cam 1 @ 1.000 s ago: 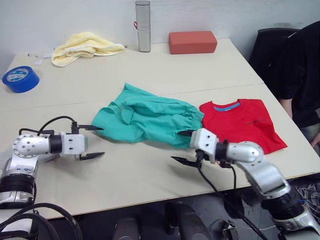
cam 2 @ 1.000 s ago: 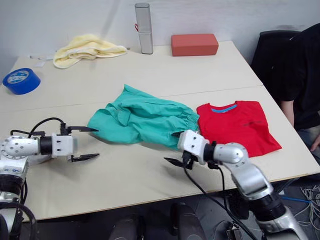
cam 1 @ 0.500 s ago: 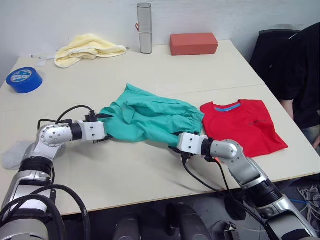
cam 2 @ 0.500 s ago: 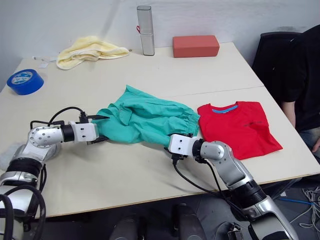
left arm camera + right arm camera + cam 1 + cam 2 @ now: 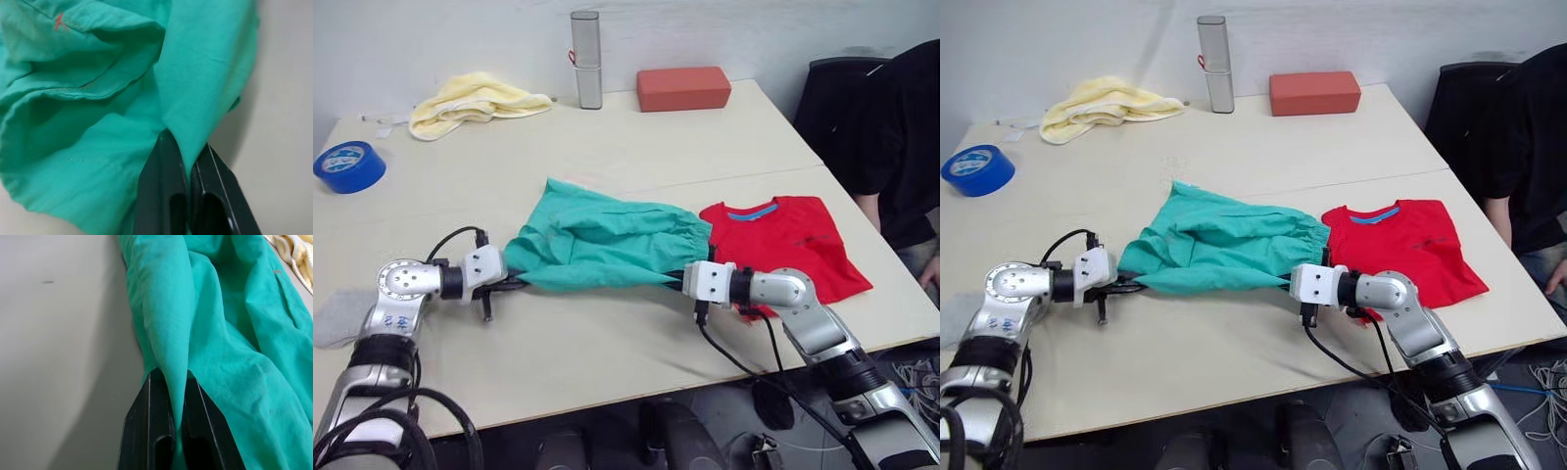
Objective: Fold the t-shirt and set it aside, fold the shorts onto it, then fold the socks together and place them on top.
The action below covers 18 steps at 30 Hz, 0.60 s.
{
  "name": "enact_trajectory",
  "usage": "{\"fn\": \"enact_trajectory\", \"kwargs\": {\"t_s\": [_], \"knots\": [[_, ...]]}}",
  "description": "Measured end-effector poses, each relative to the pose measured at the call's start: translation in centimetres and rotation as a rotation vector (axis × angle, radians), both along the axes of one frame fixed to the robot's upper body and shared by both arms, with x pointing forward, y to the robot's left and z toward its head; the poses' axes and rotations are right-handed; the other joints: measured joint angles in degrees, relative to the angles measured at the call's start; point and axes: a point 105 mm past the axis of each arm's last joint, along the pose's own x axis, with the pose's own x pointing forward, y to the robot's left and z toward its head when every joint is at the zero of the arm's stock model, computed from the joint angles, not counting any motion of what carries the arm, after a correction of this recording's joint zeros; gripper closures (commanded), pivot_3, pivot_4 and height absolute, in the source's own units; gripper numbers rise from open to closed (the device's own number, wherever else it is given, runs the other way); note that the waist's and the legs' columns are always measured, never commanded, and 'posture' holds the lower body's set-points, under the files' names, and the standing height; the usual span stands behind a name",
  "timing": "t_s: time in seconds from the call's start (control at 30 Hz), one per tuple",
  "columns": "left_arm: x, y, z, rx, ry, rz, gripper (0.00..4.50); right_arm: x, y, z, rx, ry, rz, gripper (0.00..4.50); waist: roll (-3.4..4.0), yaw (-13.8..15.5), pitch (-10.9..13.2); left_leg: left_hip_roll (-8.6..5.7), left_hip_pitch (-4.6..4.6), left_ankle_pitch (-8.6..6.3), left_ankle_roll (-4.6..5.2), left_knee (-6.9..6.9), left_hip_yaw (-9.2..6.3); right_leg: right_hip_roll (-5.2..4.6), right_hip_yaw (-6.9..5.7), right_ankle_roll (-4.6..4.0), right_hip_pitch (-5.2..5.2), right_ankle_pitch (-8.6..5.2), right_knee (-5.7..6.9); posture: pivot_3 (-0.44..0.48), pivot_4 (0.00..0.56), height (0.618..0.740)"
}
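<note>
Two pinches are held on the shorts [image 5: 597, 243]: near edge clamped by left gripper [image 5: 512, 284] and right gripper [image 5: 674, 281], cloth stretched between them, t-shirt [image 5: 790, 240] beyond the right one. Thin folds could slip if pulled unevenly.

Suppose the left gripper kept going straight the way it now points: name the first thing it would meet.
The left gripper is already shut on the near edge of the teal shorts. Pushing straight on, it would probably just run into more of the shorts' bunched fabric, towards the right gripper.
</note>
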Motion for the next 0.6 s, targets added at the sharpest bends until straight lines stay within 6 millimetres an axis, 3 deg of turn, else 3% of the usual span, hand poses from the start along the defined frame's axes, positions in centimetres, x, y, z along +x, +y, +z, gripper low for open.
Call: {"fn": "enact_trajectory", "kwargs": {"t_s": [0.13,0.43,0.5,0.57,0.6], "knots": [[-4.3,-0.6,-0.2,-0.004,0.106,-0.062,4.48,-1.6,-0.9,-0.4,0.004,0.063,0.064,4.5,0.04,-0.54,0.03,0.06,-0.02,-0.2,0.01,-0.06,-0.02,0.0,0.05,0.03,-0.05,-0.2,-0.01,0.0,0.15,0.74],[-12.6,-3.1,-1.6,-0.062,0.236,0.028,4.48,-5.4,-3.3,-2.4,-0.024,0.177,0.138,4.5,0.01,-0.56,0.09,-0.01,0.04,-0.53,0.44,-0.1,-0.09,-0.04,0.1,0.05,-0.01,-0.25,-0.1,0.0,0.15,0.74],[-13.0,-3.4,-1.8,-0.099,0.232,0.081,4.48,-5.7,-3.5,-2.5,0.004,0.2,0.13,4.5,-0.04,-0.46,0.14,-0.06,0.04,-0.46,0.47,-0.1,-0.15,0.0,0.12,0.02,0.0,-0.26,-0.19,0.0,0.15,0.74],[-12.5,-3.2,-1.2,-0.143,0.21,0.139,4.5,-5.7,-3.5,-2.0,0.052,0.234,0.12,4.04,-0.21,-0.18,0.28,-0.07,-0.01,-0.22,0.43,-0.1,-0.31,0.08,0.09,-0.11,0.04,-0.1,-0.38,0.0,0.15,0.74],[-12.2,-3.0,-0.8,-0.169,0.214,0.17,4.28,-5.7,-3.5,-1.6,0.08,0.25,0.12,3.81,-0.23,0.0,0.3,-0.07,-0.02,-0.15,0.41,-0.11,-0.34,0.1,0.1,-0.16,0.06,0.01,-0.46,0.0,0.15,0.74]]}}
